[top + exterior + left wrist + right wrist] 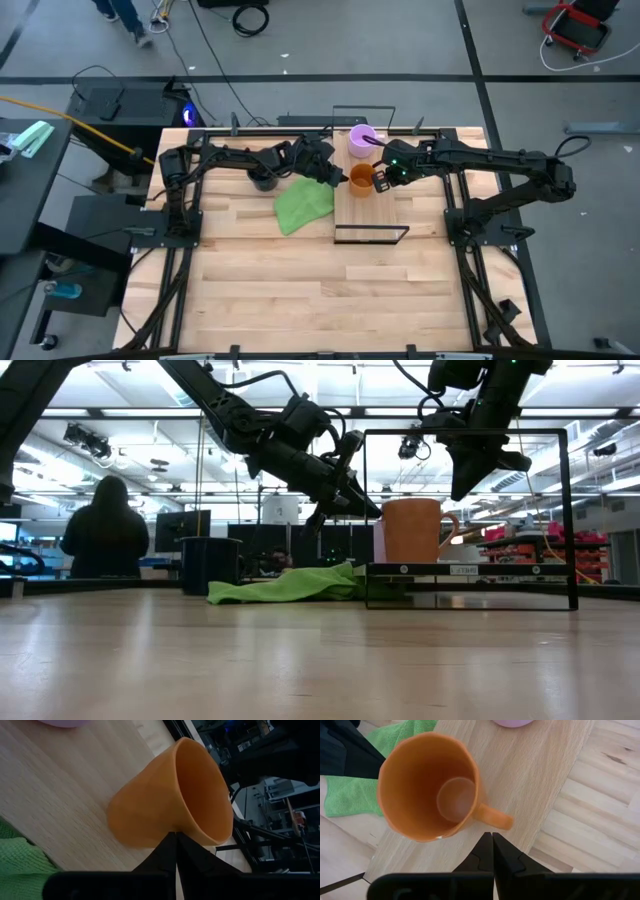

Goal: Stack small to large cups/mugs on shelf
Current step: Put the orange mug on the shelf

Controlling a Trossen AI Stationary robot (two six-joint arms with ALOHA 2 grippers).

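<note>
Both sets of fingers are clenched on nothing, the right gripper at the orange mug's 3 o'clock, the left gripper at 9, leaving it upright on the shelf, purple mug at 12, likely nudging it into line.

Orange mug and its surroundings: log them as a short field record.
orange mug: upright on the shelf, empty, free of both grippers
purple mug: on the shelf, toward its far end
dark mug: on the table, off the shelf
green cloth: on the table beside the shelf
left gripper: shut, beside the orange mug
right gripper: shut, above the orange mug's handle
</note>
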